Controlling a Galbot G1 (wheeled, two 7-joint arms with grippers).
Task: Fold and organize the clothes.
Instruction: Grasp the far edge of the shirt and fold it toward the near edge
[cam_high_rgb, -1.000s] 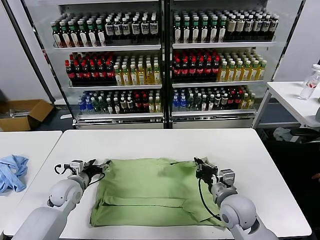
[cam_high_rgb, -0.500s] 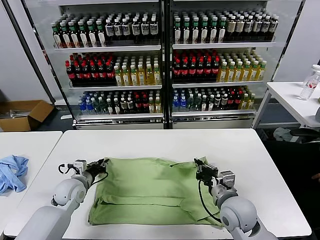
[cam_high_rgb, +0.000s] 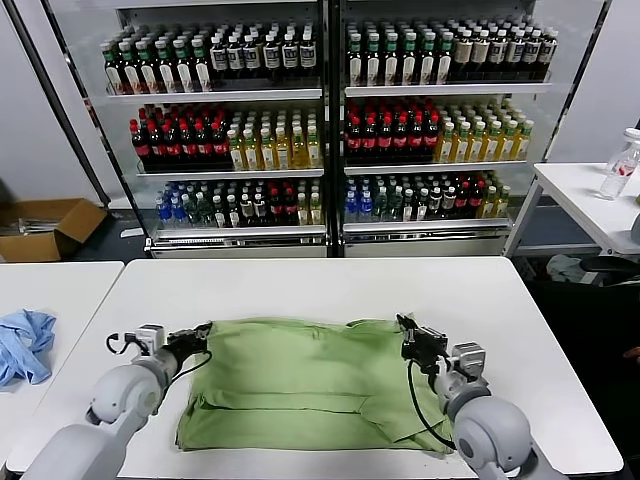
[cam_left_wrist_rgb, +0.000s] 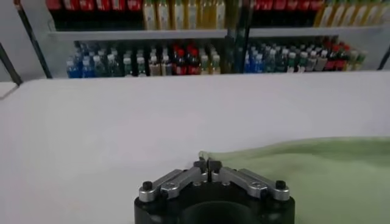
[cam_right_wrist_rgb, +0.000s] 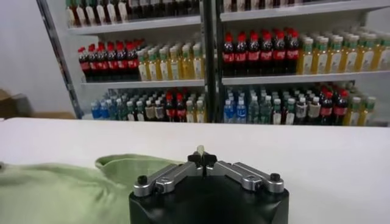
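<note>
green shirt lies half folded on the white table, and the left gripper, open a second ago, is now closed on its far left corner while the right gripper stays pinched on the far right corner, so both are ready for the next fold.

No text, brand, number or sign is showing clearly enough to read. The bottles filling the cooler shelves are carrying labels, but their lettering is too small to make out, and nothing printed is appearing on the desk.
</note>
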